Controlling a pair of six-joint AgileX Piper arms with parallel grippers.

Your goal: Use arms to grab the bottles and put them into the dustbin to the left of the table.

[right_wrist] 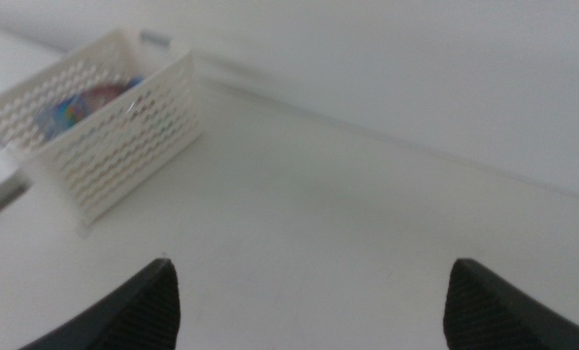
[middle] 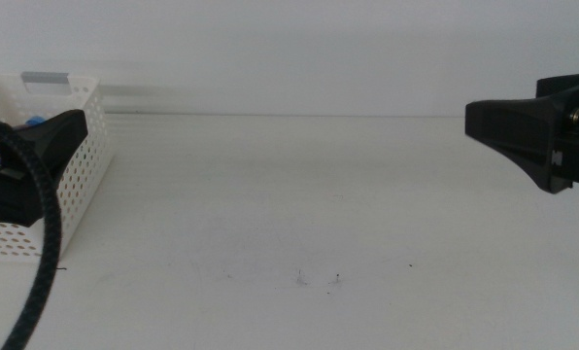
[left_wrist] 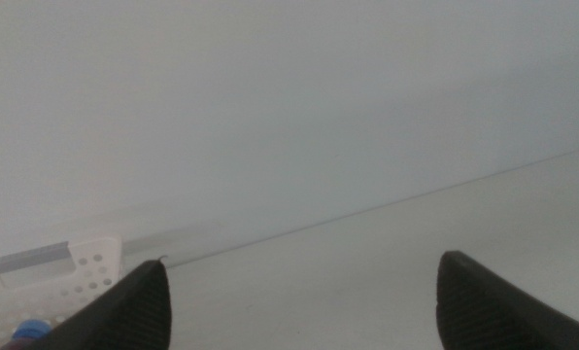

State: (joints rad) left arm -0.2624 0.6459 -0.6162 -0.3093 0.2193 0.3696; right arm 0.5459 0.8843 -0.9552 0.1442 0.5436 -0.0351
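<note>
1. The dustbin (middle: 76, 165) stands on the table (middle: 299, 204) ahead and to the left of the left gripper (middle: 37, 146), with colourful bottles (right_wrist: 87, 105) lying inside it; a blue cap (left_wrist: 29, 331) shows just beside the left gripper's jaw
2. The left gripper hangs in front of the dustbin, its jaws spread wide and empty
3. The right gripper (middle: 523, 131) hovers above the table, well apart from the dustbin, jaws spread wide with nothing between them
</note>
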